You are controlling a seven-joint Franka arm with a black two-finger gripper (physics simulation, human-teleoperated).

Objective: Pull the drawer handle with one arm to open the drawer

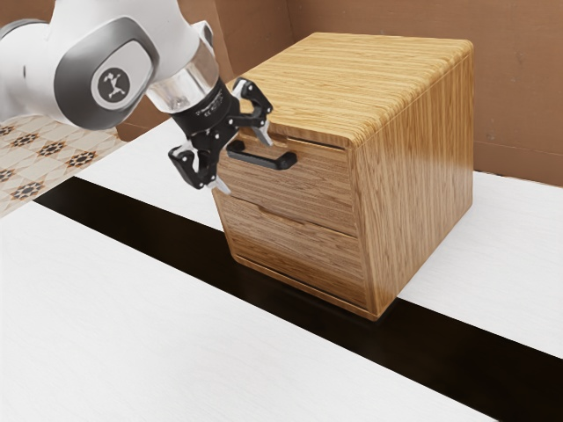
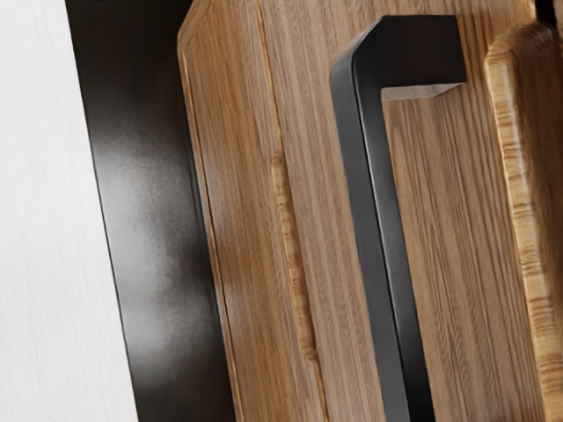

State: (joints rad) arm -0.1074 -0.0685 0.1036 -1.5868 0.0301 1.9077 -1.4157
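You have a white table (image 1: 132, 334) with a black stripe (image 1: 457, 352) across it, and on that stripe stands the wooden cabinet (image 1: 413, 176) with two drawer fronts facing the arm. The top drawer (image 1: 299, 189) is your target; from the exterior view it looks shut or very nearly so, with only a thin dark line under the cabinet's top.

Its black bar handle (image 1: 264, 159) runs across the upper part of that front and stands off the wood on two short legs; in the wrist view the handle (image 2: 378, 229) lies straight ahead of the hand and close.

The gripper (image 1: 233, 149) is at the end of the handle nearer the arm. Its fingers (image 1: 262, 123) stand apart, one above the bar and one below, with the bar between them and, as far as you can judge, not yet pinched.

Close squarely on the bar before pulling. Then draw straight out, square to the drawer front; a slanted pull could bind the drawer or drag the cabinet.
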